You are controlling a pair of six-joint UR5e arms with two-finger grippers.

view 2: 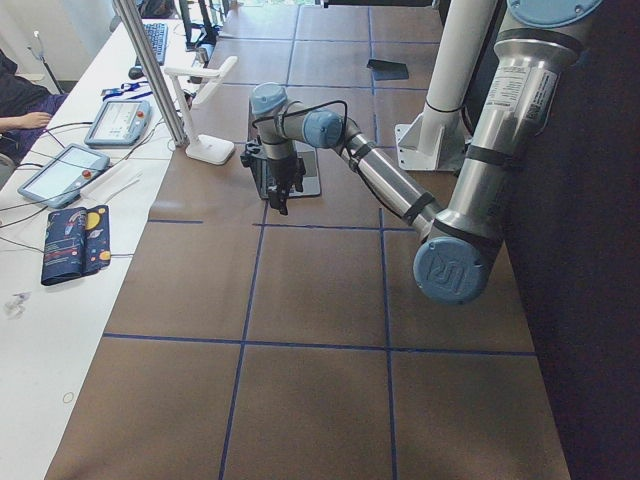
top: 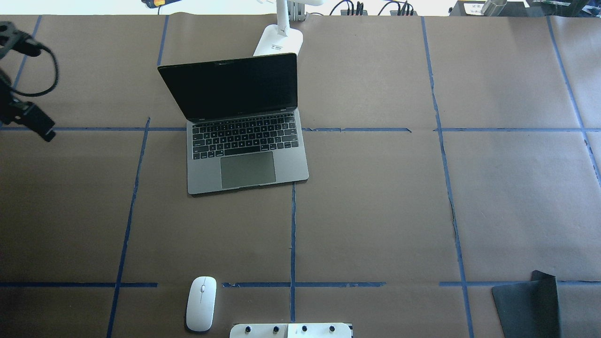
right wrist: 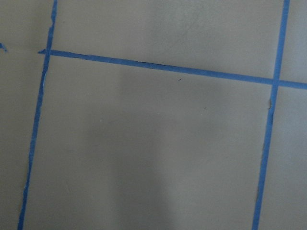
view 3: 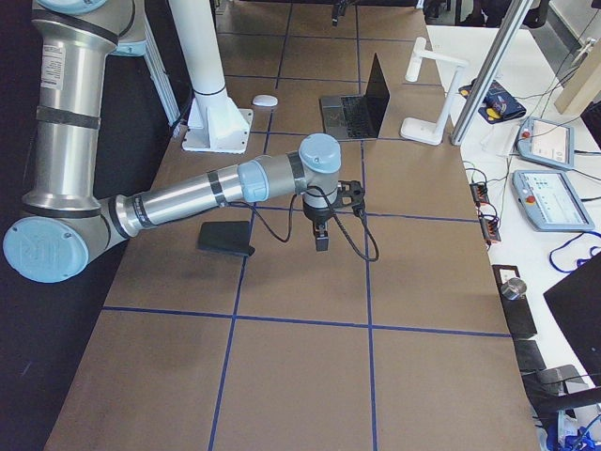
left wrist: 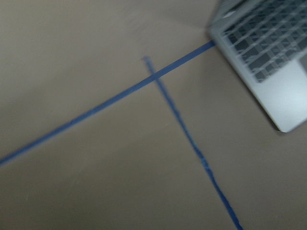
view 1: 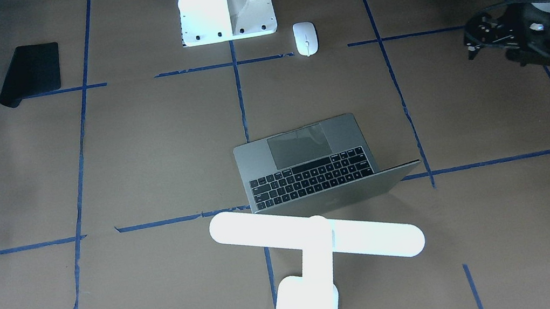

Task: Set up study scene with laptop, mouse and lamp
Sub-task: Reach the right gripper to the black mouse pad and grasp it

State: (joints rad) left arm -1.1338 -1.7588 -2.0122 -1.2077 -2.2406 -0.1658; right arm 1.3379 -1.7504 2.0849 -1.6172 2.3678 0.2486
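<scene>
I find the thin grey metal laptop (top: pixel 244 141) open, the white T-shaped lamp (top: pixel 277 42) at its 12 o'clock and the glossy white oval mouse (top: pixel 201 303) unplaced at 6, and neither the left gripper (view 2: pixel 281 200) nor the right gripper (view 3: pixel 321 242) is clenched.

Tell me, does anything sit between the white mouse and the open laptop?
No. In the overhead view, only bare brown table covering with blue tape lines separates the mouse from the laptop.

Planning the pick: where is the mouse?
In the overhead view the mouse lies at the robot's edge, just left of the white pedestal, far from the laptop.
</scene>
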